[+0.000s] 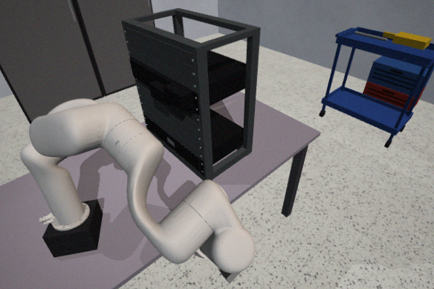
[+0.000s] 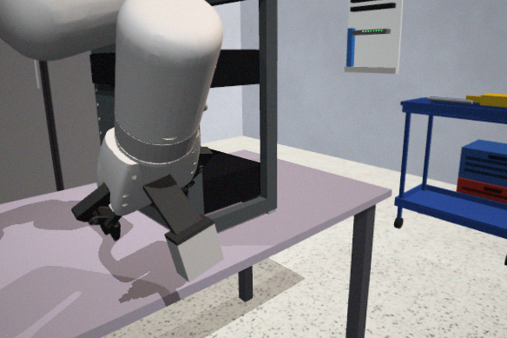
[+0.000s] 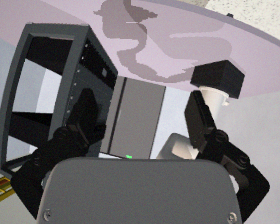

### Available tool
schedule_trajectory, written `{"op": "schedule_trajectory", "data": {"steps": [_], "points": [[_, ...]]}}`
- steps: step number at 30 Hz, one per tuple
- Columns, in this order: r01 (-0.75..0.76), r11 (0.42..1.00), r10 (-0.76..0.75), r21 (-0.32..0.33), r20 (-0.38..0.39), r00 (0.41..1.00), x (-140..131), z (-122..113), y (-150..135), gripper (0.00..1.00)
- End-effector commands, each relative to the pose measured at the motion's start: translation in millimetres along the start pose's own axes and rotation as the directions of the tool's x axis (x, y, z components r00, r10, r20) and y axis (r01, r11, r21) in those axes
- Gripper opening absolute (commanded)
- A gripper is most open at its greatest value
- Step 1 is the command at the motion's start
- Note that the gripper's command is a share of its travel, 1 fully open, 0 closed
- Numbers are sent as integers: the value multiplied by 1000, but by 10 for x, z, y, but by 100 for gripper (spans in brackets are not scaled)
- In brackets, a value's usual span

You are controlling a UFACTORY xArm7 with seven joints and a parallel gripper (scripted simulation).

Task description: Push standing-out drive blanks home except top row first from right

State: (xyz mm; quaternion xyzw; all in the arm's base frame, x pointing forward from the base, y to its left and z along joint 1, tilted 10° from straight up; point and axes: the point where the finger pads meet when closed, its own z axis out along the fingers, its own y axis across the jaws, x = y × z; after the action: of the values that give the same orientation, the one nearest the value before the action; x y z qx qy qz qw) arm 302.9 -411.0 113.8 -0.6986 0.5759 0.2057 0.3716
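Note:
The dark rack (image 1: 193, 86) stands on the purple table (image 1: 260, 138), its front facing left towards the arm's base. The storage chassis front (image 1: 167, 102) is dark and in shadow; some blanks look raised, but I cannot tell which. My gripper (image 2: 148, 228) is open and empty. It hangs out beyond the table's front edge, well clear of the rack (image 2: 256, 101). In the top view the arm's wrist (image 1: 223, 238) hides most of it. In the wrist view the open fingers frame a grey cabinet, with the rack (image 3: 58, 96) seen upside down at the left.
The arm's black base (image 1: 74, 229) sits at the table's left front. A blue cart (image 1: 375, 79) with a yellow tool and boxes stands on the floor at the right. Grey cabinets (image 1: 74, 30) stand behind the rack. The table edge (image 2: 260, 257) is between the gripper and the rack.

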Motion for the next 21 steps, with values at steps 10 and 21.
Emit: {"op": "schedule_trajectory", "data": {"steps": [10,21], "points": [[-182,975,190,130,-51,980,248,-228,551,100],[-346,901,375,261,-70,924,431,-416,1146,100]]}}
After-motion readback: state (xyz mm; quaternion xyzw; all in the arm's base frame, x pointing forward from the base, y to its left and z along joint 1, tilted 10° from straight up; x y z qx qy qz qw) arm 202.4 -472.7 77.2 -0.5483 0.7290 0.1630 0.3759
